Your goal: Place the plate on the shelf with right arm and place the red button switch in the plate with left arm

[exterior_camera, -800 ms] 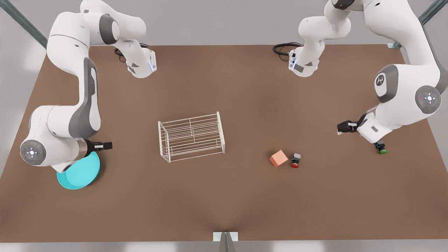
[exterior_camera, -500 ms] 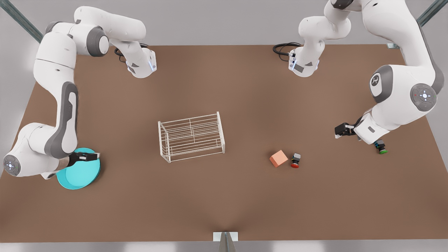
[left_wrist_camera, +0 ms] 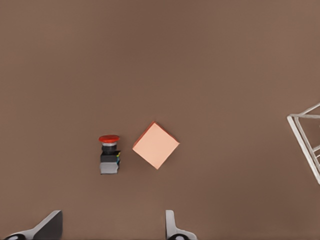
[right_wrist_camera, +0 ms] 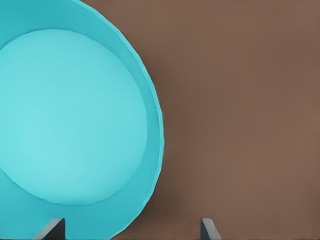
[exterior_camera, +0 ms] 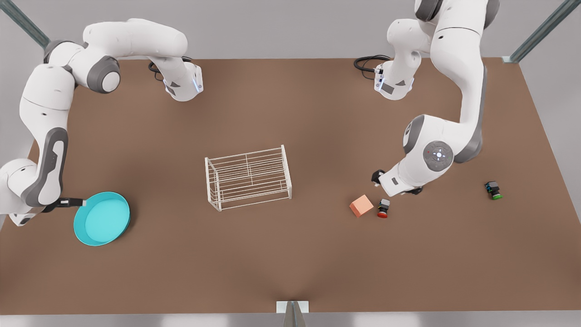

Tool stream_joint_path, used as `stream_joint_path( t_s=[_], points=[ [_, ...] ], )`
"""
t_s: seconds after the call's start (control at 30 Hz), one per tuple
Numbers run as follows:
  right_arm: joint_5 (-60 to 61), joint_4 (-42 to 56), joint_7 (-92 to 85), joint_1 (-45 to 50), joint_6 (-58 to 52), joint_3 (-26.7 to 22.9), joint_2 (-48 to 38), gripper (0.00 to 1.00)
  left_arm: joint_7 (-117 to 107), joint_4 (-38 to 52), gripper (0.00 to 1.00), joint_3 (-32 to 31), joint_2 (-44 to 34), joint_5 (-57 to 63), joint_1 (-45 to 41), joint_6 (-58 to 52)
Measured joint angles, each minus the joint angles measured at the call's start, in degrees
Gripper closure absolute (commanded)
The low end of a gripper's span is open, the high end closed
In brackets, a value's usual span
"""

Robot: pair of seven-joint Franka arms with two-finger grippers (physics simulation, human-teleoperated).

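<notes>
Jaws on the left gripper (left_wrist_camera: 111,227) are spread wide and empty, hanging over the red button switch (exterior_camera: 383,208) at lower right of center in the front view. Right gripper (exterior_camera: 72,202) has its jaws wide apart too, empty, right at the plate (exterior_camera: 102,218) rim at lower left. Count: 1 turquoise plate flat on the worktop (exterior_camera: 290,254), 1 white wire shelf (exterior_camera: 248,177) mid-frame with nothing on it, 2 button switches (1 red, 1 green-capped switch (exterior_camera: 494,190) far right), 1 salmon cube (exterior_camera: 361,205) just beside the red one. In the left wrist view the red switch (left_wrist_camera: 109,154) lies on its side, close to the cube (left_wrist_camera: 156,145) but not touching.
</notes>
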Motion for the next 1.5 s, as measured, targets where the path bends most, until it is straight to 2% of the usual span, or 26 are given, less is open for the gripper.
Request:
stream_joint_path(
  t_s=[0.13, 0.4, 0.43, 0.5, 0.53, 0.77, 0.8, 0.83, 0.9, 0.93, 1.03, 1.13, 1.23, 1.5],
  points=[
    [5.44, 0.84, -4.48, -1.53, 1.66, -0.08, 1.60, 0.00, -0.50, -7.01, 0.00, -0.08, -0.76, 0.58, -0.27, 6.47],
    [11.03, 0.98, -10.87, -1.68, 2.64, 0.34, 4.67, 0.01, -1.06, -8.09, 0.00, 0.11, -0.04, 0.88, 1.16, 11.71],
    [11.14, 0.98, -11.60, -1.69, 3.14, 0.41, 4.74, 0.10, -1.12, -8.25, 0.00, 0.10, 0.30, 0.93, 1.10, 12.00],
    [11.30, 1.07, -12.98, -1.64, 4.04, 0.47, 4.75, 0.39, -1.22, -8.91, 0.00, 0.09, 0.91, 1.62, 0.86, 12.51],
    [11.38, 1.16, -13.62, -1.64, 4.40, 0.51, 4.73, 0.46, -1.26, -9.18, 0.00, 0.09, 1.08, 1.89, 0.82, 12.72],
    [10.47, 1.33, -17.06, -1.46, 6.68, 0.97, 5.06, 0.48, -1.35, -9.53, 0.00, 0.27, 3.51, 3.28, 2.04, 13.85],
    [10.29, 1.35, -17.44, -1.45, 6.99, 1.03, 5.18, 0.53, -1.30, -9.39, 0.00, 0.31, 3.96, 3.45, 2.66, 14.03],
    [10.11, 1.38, -17.80, -1.45, 7.26, 1.07, 5.31, 0.54, -1.25, -9.32, 0.00, 0.33, 4.52, 3.60, 3.11, 14.21],
    [9.96, 1.41, -18.48, -1.46, 7.62, 1.09, 5.40, 0.64, -1.18, -9.30, 0.00, 0.35, 5.28, 3.80, 3.38, 14.48],
    [9.93, 1.41, -18.79, -1.53, 7.73, 1.10, 5.42, 0.64, -1.15, -9.26, 0.00, 0.35, 5.69, 3.85, 3.41, 14.65],
    [9.87, 1.42, -19.68, -1.63, 7.90, 1.10, 5.40, 0.72, -1.11, -9.03, 0.00, 0.35, 7.33, 3.89, 3.36, 15.90],
    [9.85, 1.42, -20.45, -1.67, 7.88, 1.10, 5.29, 0.73, -1.07, -10.34, 0.00, 0.35, 8.00, 3.93, 3.43, 17.48],
    [9.92, 1.43, -21.14, -1.74, 7.75, 1.10, 5.11, 0.78, -0.99, -11.69, 0.00, 0.35, 7.90, 3.95, 3.64, 19.10],
    [9.86, 1.42, -21.59, -1.62, 2.60, 1.76, 1.20, 0.78, -0.74, -11.96, 0.00, 0.35, 8.81, 3.98, 3.69, 21.73]
  ],
)
